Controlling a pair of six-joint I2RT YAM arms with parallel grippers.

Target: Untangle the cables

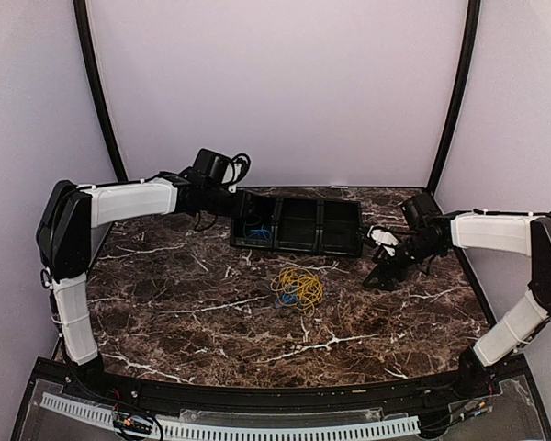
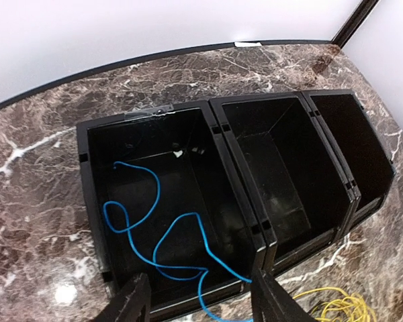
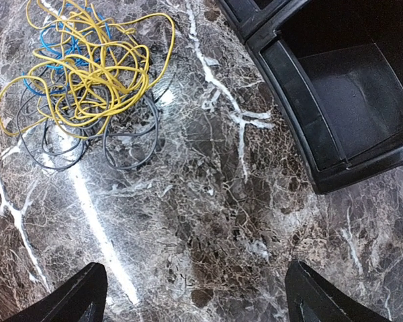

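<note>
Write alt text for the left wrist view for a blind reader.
A blue cable loops across the floor of the leftmost compartment of a black three-compartment tray on a marble table, one end spilling over the near wall. The left end effector hangs open in the foreground, and yellow cables peek in at the bottom right.

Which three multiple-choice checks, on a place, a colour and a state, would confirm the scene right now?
1. The lone blue cable lies mostly in: A the middle bin; B the left bin; C the right bin.
2. The tangle on the table is mainly: A yellow; B red; C green.
3. The right gripper is: A shut on a cable; B open, empty; C shut, empty.
Key: B, it coils in that bin; A, yellow loops lie on top; B, jaws wide apart, nothing between.
</note>
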